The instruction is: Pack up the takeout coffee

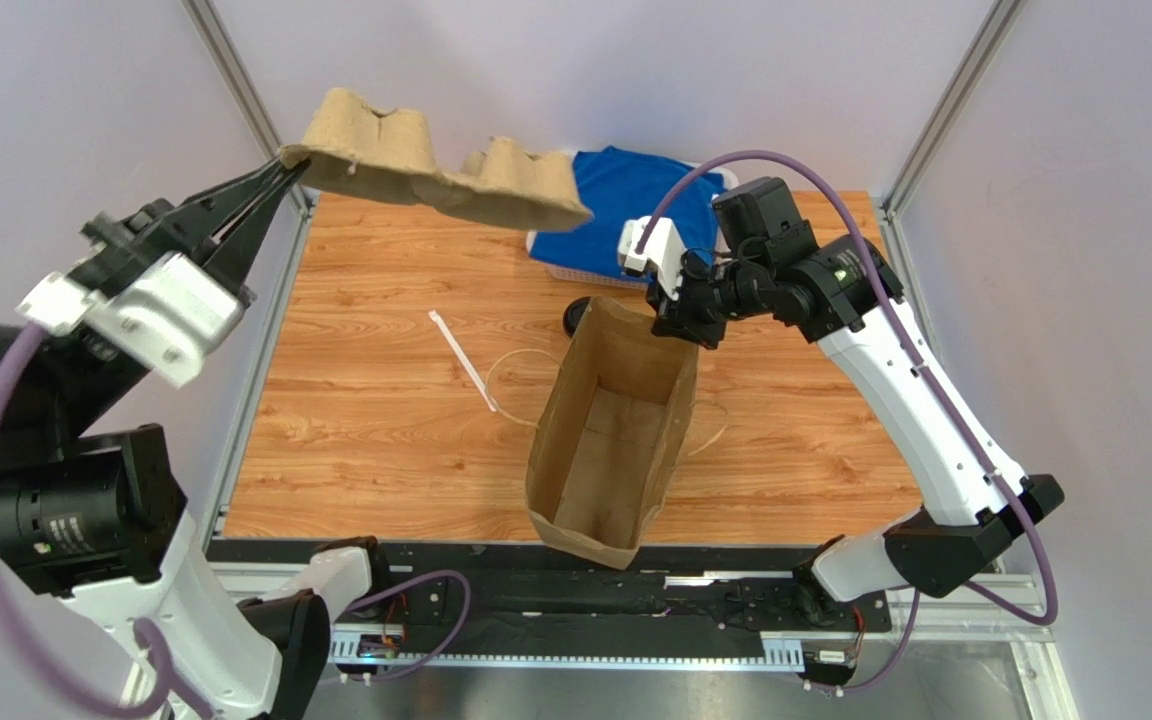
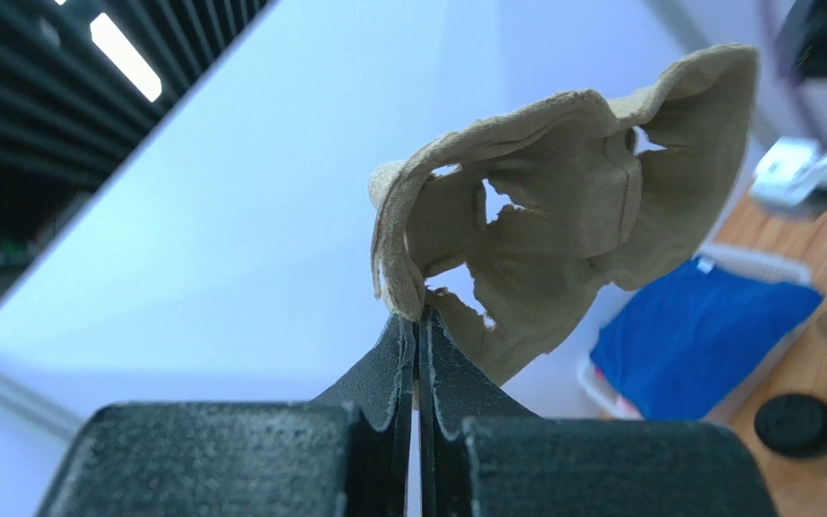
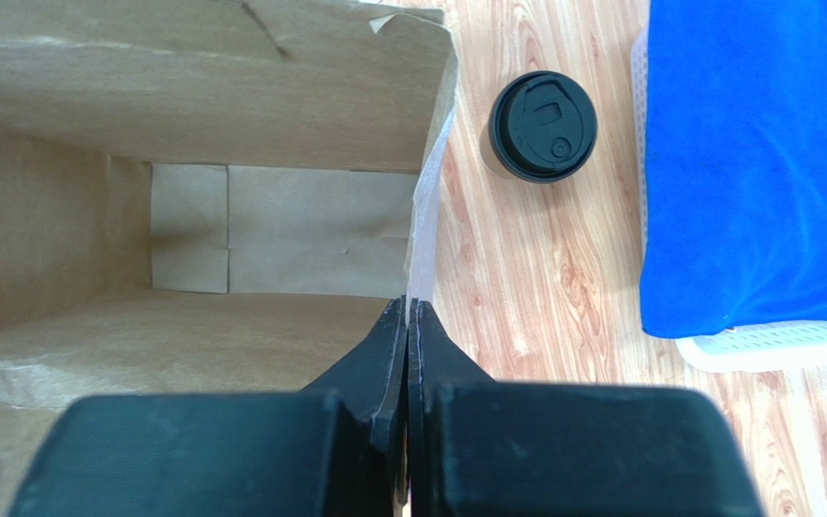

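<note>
Right gripper (image 3: 409, 307): clenched on the rim of the open paper bag (image 3: 170, 162).
Coffee cup (image 3: 543, 126): upright, black lid on, standing on the desk (image 3: 515, 280) just outside the pinched bag wall, near the far edge.
Blue cloth (image 3: 752, 162): in a white basket (image 3: 763, 345), just beyond the cup.
Left gripper (image 2: 420, 318): clamped on an edge of the pulp cup carrier (image 2: 558, 215), aloft over the desk's far left corner.
</note>
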